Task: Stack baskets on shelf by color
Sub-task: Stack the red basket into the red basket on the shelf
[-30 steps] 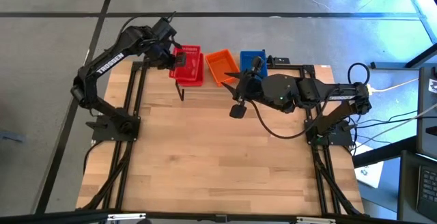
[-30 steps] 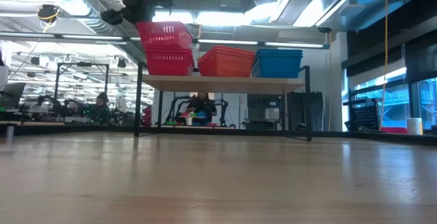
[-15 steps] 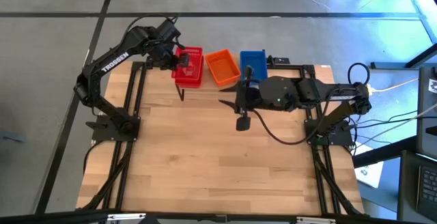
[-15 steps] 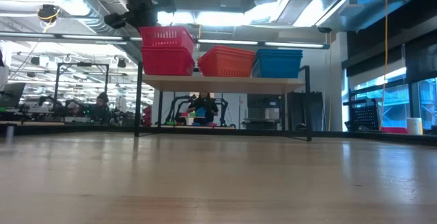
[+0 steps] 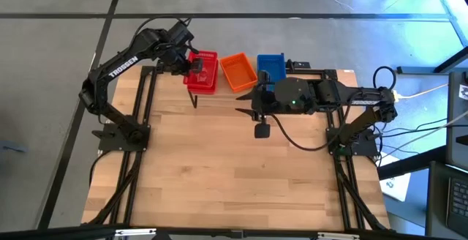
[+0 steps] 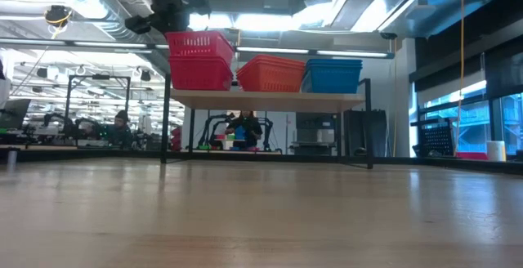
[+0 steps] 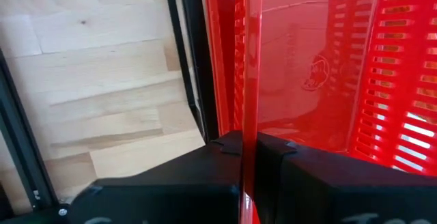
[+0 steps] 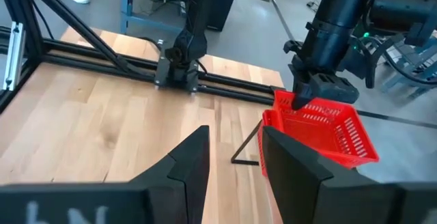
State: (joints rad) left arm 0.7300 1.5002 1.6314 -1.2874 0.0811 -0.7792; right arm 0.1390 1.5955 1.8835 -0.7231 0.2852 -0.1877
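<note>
On the shelf at the desk's far edge, I hold the red basket seated on the red stack, beside the orange stack. My left pincer is clamped on its rim; I should square it, then release gently. The right pincer hangs apart over the desk.

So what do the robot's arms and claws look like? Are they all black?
Mostly, yes. Both arms are dark, jointed and chunky. The left arm has white TROSSEN lettering along it. The right arm has a small green light on its body and a black cable looping below it. The left claw has two flat black fingers, and the right claw has two dark, angular fingers.
</note>
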